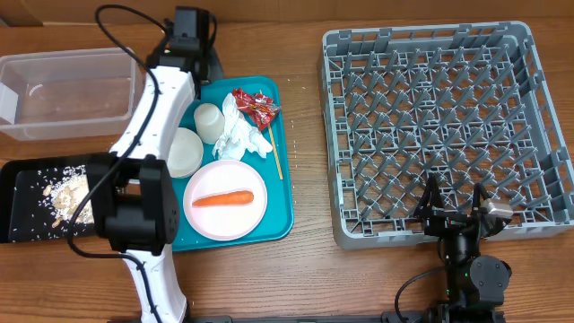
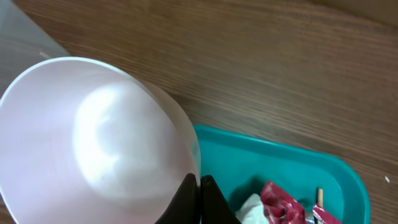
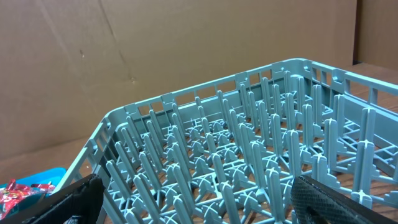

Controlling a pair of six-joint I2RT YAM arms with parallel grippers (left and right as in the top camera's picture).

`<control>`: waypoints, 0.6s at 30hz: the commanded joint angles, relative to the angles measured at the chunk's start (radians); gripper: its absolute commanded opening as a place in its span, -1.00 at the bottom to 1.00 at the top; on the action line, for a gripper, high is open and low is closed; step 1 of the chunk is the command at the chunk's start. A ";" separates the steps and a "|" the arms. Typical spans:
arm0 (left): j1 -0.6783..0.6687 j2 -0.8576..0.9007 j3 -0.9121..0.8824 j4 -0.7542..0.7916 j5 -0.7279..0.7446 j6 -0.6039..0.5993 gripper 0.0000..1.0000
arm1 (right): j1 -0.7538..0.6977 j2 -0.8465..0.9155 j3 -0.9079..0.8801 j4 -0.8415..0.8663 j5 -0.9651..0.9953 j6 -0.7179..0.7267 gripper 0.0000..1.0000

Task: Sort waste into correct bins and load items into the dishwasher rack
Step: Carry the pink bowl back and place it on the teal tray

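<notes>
My left gripper (image 2: 199, 186) is shut on the rim of a white bowl (image 2: 93, 137) over the teal tray's left side; in the overhead view the arm hides it, and only the bowl's edge (image 1: 186, 152) shows. On the tray lie a plate (image 1: 224, 224) with the carrot (image 1: 222, 199), a cup (image 1: 208, 121), napkins (image 1: 240, 135), the wrapper (image 1: 255, 106) and a chopstick (image 1: 275, 157). Rice scraps (image 1: 67, 197) lie on the black tray (image 1: 27, 202). My right gripper (image 1: 453, 205) stands open at the near edge of the grey rack (image 1: 444, 126), holding nothing.
The clear tub (image 1: 67, 94) sits at the back left, behind the black tray. The teal tray (image 1: 278, 215) lies between the bins and the rack. My left arm (image 1: 157, 108) stretches over the tray's left edge. No dishes stand among the rack's pegs (image 3: 236, 155).
</notes>
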 commanded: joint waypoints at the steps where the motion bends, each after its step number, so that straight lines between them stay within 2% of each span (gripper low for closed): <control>1: -0.005 0.044 0.010 0.002 -0.018 -0.003 -0.92 | -0.005 -0.010 -0.010 0.003 0.010 -0.005 1.00; 12: -0.005 0.083 0.010 -0.004 -0.063 -0.003 -0.88 | -0.005 -0.010 -0.010 0.003 0.010 -0.005 1.00; 18: -0.004 0.083 0.010 -0.058 -0.068 -0.002 -0.82 | -0.005 -0.010 -0.010 0.003 0.010 -0.005 1.00</control>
